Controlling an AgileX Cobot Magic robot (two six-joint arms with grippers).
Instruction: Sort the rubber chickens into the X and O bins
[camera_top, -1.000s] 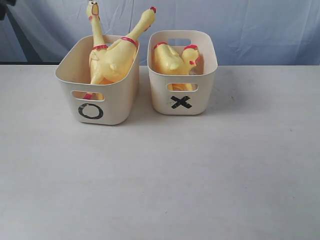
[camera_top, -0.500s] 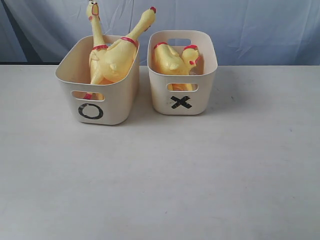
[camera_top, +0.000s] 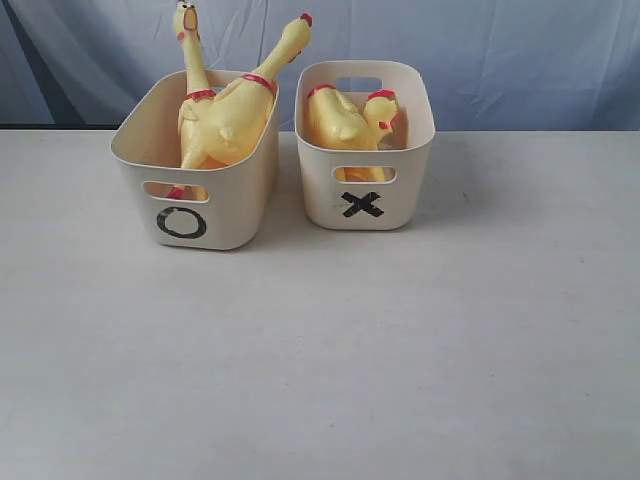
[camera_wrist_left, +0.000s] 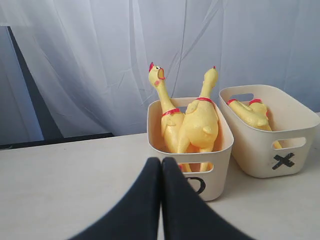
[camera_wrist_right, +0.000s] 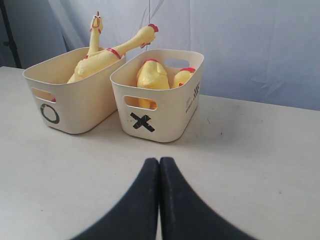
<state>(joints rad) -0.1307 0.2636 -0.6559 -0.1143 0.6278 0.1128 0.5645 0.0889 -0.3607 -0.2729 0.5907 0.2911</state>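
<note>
Two cream bins stand side by side at the back of the white table. The O bin (camera_top: 240, 205) holds two long yellow rubber chickens (camera_top: 225, 115) whose necks stick up above its rim. The X bin (camera_top: 410, 180) holds two more chickens (camera_top: 345, 120) lying low inside. Neither arm shows in the exterior view. My left gripper (camera_wrist_left: 161, 161) is shut and empty, hovering in front of the O bin (camera_wrist_left: 222, 170). My right gripper (camera_wrist_right: 159, 161) is shut and empty over bare table in front of the X bin (camera_wrist_right: 170, 117).
A pale blue-grey curtain (camera_top: 520, 50) hangs behind the table. The white tabletop (camera_top: 330, 350) stretches in front of and to both sides of the bins.
</note>
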